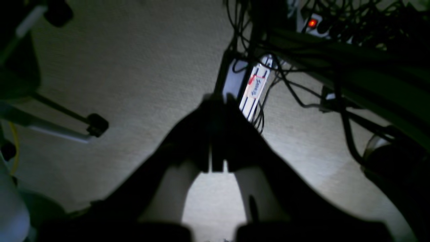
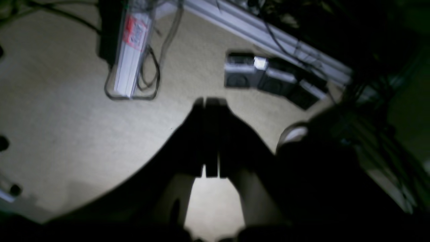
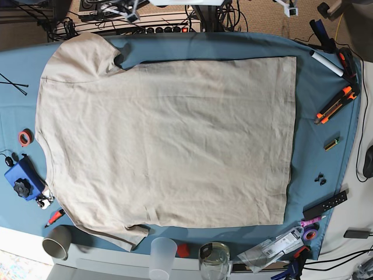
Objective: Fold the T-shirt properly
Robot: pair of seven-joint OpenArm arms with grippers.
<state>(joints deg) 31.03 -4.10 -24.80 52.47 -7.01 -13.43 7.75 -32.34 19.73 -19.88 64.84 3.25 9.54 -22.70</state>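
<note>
T-shirt (image 3: 169, 140) flat on the teal cloth (image 3: 317, 157); both jaws fully closed, empty, over carpet (image 1: 134, 67)

The T-shirt (image 3: 169, 140) is matt beige cloth, softly creased, lying on a smooth teal cloth (image 3: 317, 146) that covers the surface. At 6 o'clock stand a frosted plastic cup (image 3: 162, 256) and a glossy glass jar (image 3: 214, 261).

— What lies on the table?
— A large plain beige cotton short-sleeved T-shirt (image 3: 169, 143), spread flat and unfolded.
— How is it turned?
— Sleeves toward the base view's left, straight hem toward its right, fabric faintly creased.
</note>
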